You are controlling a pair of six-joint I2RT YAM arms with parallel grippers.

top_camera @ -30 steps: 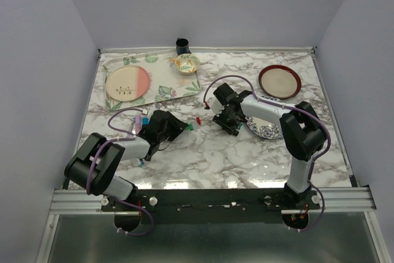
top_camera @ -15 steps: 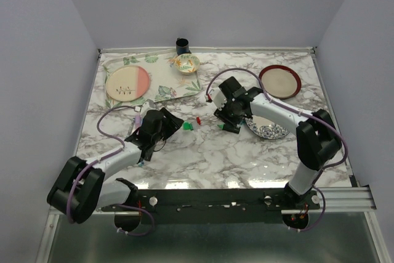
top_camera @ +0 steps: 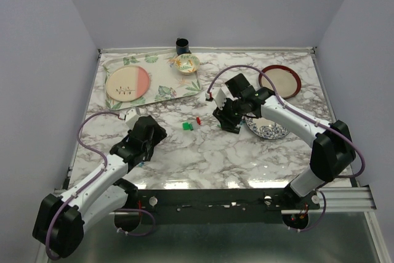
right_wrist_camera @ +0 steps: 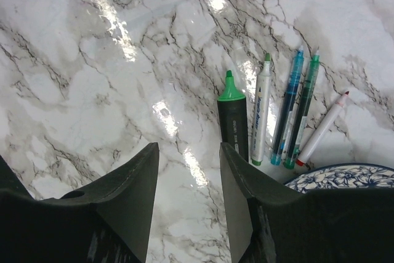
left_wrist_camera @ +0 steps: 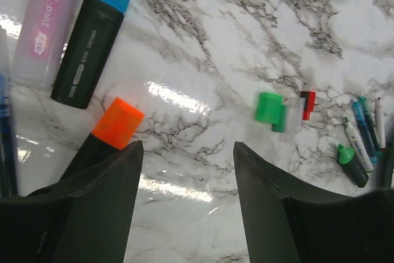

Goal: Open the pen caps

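While both grippers hang empty over the marble table (left_wrist_camera: 203, 41), the left gripper (left_wrist_camera: 188, 152) has its jaws widely parted. An orange cap (left_wrist_camera: 118, 122) sits just beside its left finger, at roughly 10 o'clock. That capped marker (left_wrist_camera: 83, 158) lies slanted, body toward 7 o'clock and cap toward 1 o'clock. The right gripper (right_wrist_camera: 188, 152), moderately parted, hovers over uncapped pens (right_wrist_camera: 289, 109), so the left gripper looks nearer.

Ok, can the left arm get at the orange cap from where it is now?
Probably yes. The left gripper is open right by the orange cap, with nothing lying over it; the blue-capped highlighter beside it lies apart. It would need a small sideways shift.
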